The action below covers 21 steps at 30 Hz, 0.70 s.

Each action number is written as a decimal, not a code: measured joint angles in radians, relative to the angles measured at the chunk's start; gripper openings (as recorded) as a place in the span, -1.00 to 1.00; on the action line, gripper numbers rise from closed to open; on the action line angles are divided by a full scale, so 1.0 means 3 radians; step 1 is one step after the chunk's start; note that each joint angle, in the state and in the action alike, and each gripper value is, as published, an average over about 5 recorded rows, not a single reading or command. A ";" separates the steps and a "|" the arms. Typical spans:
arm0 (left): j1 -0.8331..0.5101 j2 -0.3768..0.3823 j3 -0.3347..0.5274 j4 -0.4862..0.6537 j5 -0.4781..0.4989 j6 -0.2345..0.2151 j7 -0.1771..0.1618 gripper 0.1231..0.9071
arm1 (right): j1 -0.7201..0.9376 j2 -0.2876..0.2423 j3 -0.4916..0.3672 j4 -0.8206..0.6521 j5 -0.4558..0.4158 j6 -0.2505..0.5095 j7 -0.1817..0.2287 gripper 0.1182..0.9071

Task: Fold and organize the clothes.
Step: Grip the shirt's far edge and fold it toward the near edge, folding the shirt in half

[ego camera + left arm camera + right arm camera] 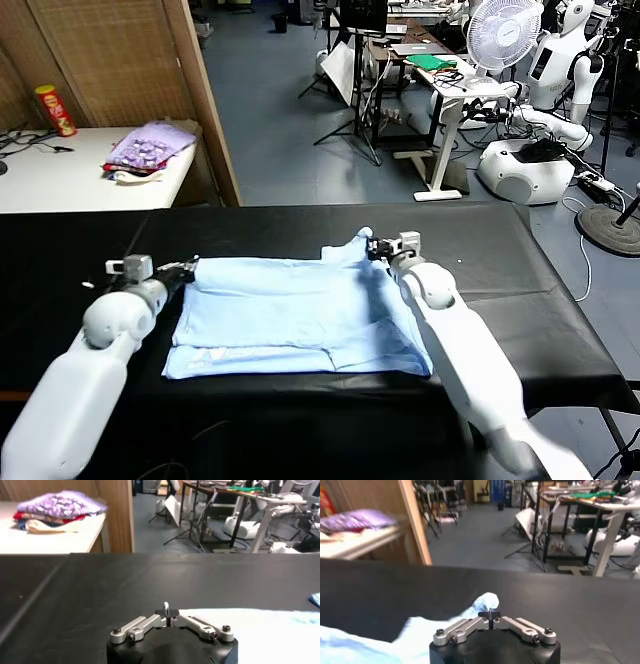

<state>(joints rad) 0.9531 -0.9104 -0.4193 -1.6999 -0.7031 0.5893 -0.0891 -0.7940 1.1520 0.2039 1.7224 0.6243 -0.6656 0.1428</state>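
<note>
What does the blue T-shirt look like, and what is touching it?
The T-shirt is plain pale blue, thin soft cloth, lying flat and partly folded on the black table. The left gripper is shut on its far left corner, and the right gripper is shut on its far right corner, bunching the cloth there.

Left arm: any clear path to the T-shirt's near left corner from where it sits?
Probably yes. The left pincer is shut on the T-shirt at its far left edge, and only bare black table lies beside the shirt toward the near corner. It would have to let go first.
</note>
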 joint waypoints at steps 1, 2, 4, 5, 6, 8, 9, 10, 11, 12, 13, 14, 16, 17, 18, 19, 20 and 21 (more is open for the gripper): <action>0.0074 0.0029 -0.0033 -0.0089 -0.0002 0.0003 -0.0006 -0.99 | -0.0061 -0.0046 0.0016 0.0107 0.0027 -0.0059 0.0030 -0.99; 0.0147 0.0054 -0.0069 -0.0174 -0.0005 0.0010 -0.0017 -0.99 | -0.0120 -0.0088 0.0034 0.0204 0.0043 -0.0102 0.0050 -0.99; 0.0295 0.0095 -0.0145 -0.0340 -0.0007 0.0034 -0.0046 -0.99 | -0.0236 -0.0159 0.0069 0.0367 0.0056 -0.0149 0.0065 -0.99; 0.0367 0.0110 -0.0186 -0.0417 -0.0001 0.0046 -0.0060 -0.99 | -0.0293 -0.0187 0.0087 0.0434 0.0059 -0.0158 0.0061 -0.99; 0.0437 0.0122 -0.0227 -0.0486 0.0010 0.0056 -0.0073 -0.99 | -0.0349 -0.0209 0.0103 0.0494 0.0061 -0.0163 0.0054 -0.99; 0.0578 0.0140 -0.0317 -0.0600 0.0039 0.0060 -0.0083 -0.99 | -0.0463 -0.0242 0.0133 0.0600 0.0057 -0.0169 0.0032 -0.99; 0.0647 0.0148 -0.0361 -0.0643 0.0055 0.0057 -0.0081 -0.99 | -0.0521 -0.0252 0.0147 0.0647 0.0047 -0.0171 0.0020 -0.99; 0.0715 0.0155 -0.0406 -0.0681 0.0068 0.0054 -0.0076 -0.99 | -0.0582 -0.0259 0.0162 0.0693 0.0029 -0.0173 0.0007 -0.99; 0.0785 0.0162 -0.0451 -0.0716 0.0082 0.0052 -0.0067 -0.99 | -0.0650 -0.0264 0.0178 0.0737 0.0004 -0.0174 -0.0003 -0.99; 0.0852 0.0168 -0.0490 -0.0749 0.0098 0.0051 -0.0052 -0.99 | -0.0720 -0.0266 0.0194 0.0776 -0.0022 -0.0177 -0.0011 -0.99; 0.0921 0.0173 -0.0528 -0.0783 0.0123 0.0049 -0.0033 -0.99 | -0.0793 -0.0267 0.0212 0.0812 -0.0050 -0.0179 -0.0018 -0.99; 0.0991 0.0175 -0.0563 -0.0818 0.0153 0.0046 -0.0014 -0.99 | -0.0866 -0.0267 0.0231 0.0842 -0.0077 -0.0181 -0.0022 -0.99; 0.1134 0.0168 -0.0622 -0.0886 0.0219 0.0036 0.0017 -0.99 | -0.0999 -0.0268 0.0265 0.0879 -0.0116 -0.0186 -0.0028 -0.99; 0.1205 0.0160 -0.0649 -0.0918 0.0252 0.0029 0.0026 -0.99 | -0.1057 -0.0269 0.0280 0.0891 -0.0137 -0.0188 -0.0035 -0.99; 0.1276 0.0150 -0.0673 -0.0947 0.0281 0.0020 0.0033 -0.99 | -0.1112 -0.0271 0.0295 0.0902 -0.0160 -0.0190 -0.0042 -0.99; 0.1343 0.0140 -0.0693 -0.0974 0.0305 0.0012 0.0038 -0.99 | -0.1161 -0.0273 0.0309 0.0914 -0.0182 -0.0190 -0.0051 -0.99; 0.1405 0.0129 -0.0709 -0.0995 0.0323 0.0006 0.0040 -0.99 | -0.1205 -0.0275 0.0324 0.0928 -0.0200 -0.0188 -0.0061 -0.97; 0.1462 0.0120 -0.0720 -0.1014 0.0339 0.0004 0.0041 -0.99 | -0.1243 -0.0278 0.0341 0.0945 -0.0215 -0.0184 -0.0071 -0.95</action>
<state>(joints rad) 1.3918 -0.8745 -0.6355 -2.0040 -0.6013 0.5904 -0.0767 -1.1670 1.0685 0.3061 2.0059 0.5598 -0.7209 0.1214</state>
